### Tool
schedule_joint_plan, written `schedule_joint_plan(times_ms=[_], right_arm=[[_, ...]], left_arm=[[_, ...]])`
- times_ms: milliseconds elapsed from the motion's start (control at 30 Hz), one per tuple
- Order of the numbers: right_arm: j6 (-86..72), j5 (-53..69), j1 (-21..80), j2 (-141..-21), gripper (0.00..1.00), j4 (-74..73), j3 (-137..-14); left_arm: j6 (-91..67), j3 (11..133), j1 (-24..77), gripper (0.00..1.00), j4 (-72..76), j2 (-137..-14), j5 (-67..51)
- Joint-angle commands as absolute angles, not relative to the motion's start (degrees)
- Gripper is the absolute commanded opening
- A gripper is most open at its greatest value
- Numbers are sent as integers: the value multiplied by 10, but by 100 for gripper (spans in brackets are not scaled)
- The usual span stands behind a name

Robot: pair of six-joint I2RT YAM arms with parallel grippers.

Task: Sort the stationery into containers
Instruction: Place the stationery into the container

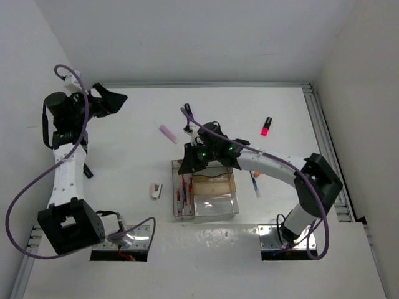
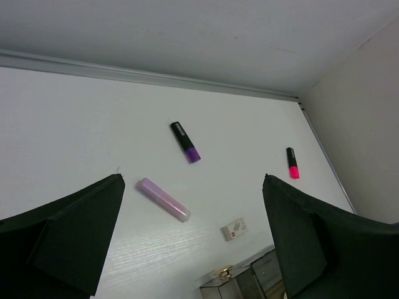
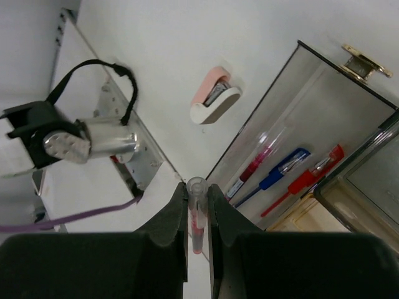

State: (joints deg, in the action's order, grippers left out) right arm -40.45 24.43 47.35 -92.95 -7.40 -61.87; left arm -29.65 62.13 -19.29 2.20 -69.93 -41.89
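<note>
Right wrist view: right fingers clamped on thin red pen, over long tray; three pens already inside.

Left fingers spread wide, empty.

Loose on bench: purple highlighter, lilac highlighter, pink highlighter, eraser. Likely under halfway.
</note>
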Motion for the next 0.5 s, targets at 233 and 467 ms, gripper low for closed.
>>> schedule_joint_plan(times_ms=[233, 467], right_arm=[[-433, 179, 488, -983, 45, -55, -645], [-373, 219, 447, -964, 44, -148, -731]], left_arm=[[-294, 584, -222, 100, 43, -643, -426], [-281, 589, -221, 100, 54, -657, -439]])
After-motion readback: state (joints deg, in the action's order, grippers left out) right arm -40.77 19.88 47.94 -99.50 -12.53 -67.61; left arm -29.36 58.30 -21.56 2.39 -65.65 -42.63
